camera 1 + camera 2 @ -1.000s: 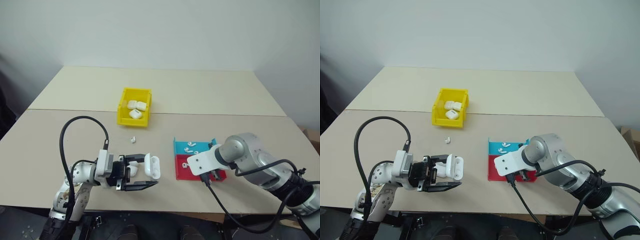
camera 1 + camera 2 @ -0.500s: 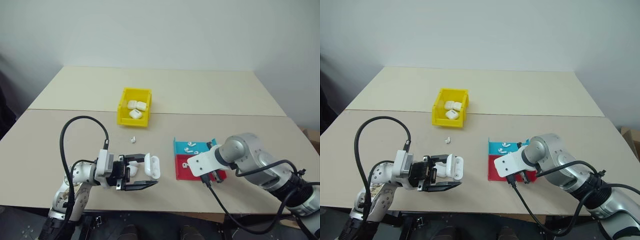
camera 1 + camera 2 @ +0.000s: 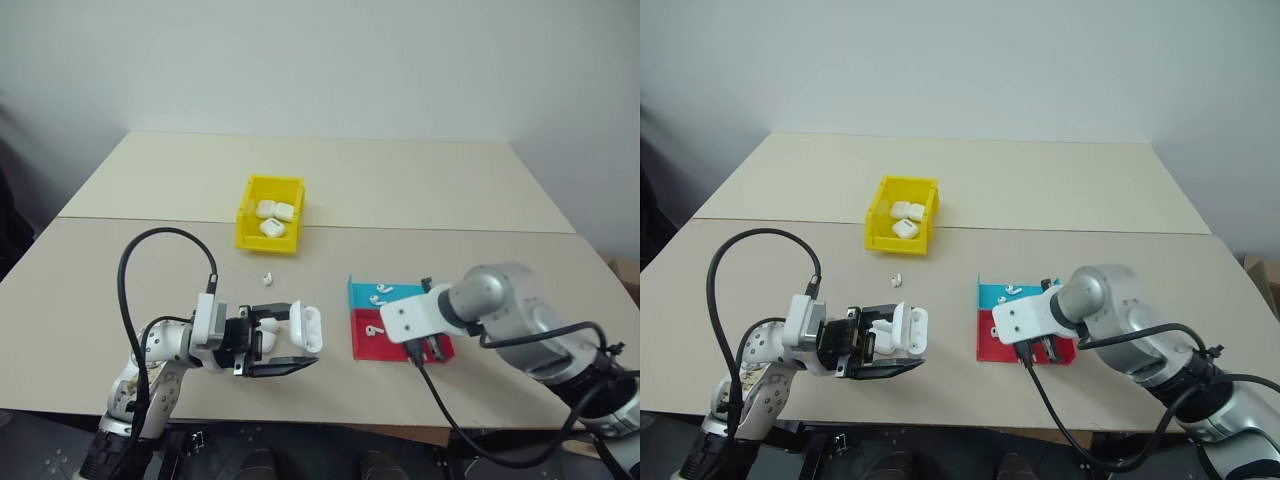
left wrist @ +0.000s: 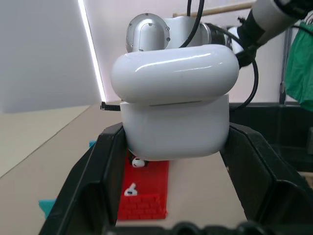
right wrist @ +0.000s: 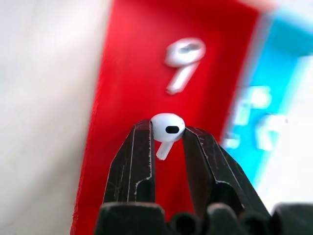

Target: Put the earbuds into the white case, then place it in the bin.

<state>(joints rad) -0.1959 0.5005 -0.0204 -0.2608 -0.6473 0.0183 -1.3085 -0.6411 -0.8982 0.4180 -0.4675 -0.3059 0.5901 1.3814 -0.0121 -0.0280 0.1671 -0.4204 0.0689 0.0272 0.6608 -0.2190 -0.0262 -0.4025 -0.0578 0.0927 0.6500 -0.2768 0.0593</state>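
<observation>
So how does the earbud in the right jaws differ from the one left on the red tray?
The held earbud is pinched between the right gripper's jaws, lifted off the red tray; the other earbud lies loose on the tray. The held one hangs stem down; the other lies flat on its side. Both are glossy white with short stems.

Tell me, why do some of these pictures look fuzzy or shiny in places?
Right wrist view: the pinched earbud is sharp, the red tray and teal tray behind it blur. Left wrist view: glare streaks the white case, a bright strip glows behind. Head views: even light, soft shadows.
</observation>
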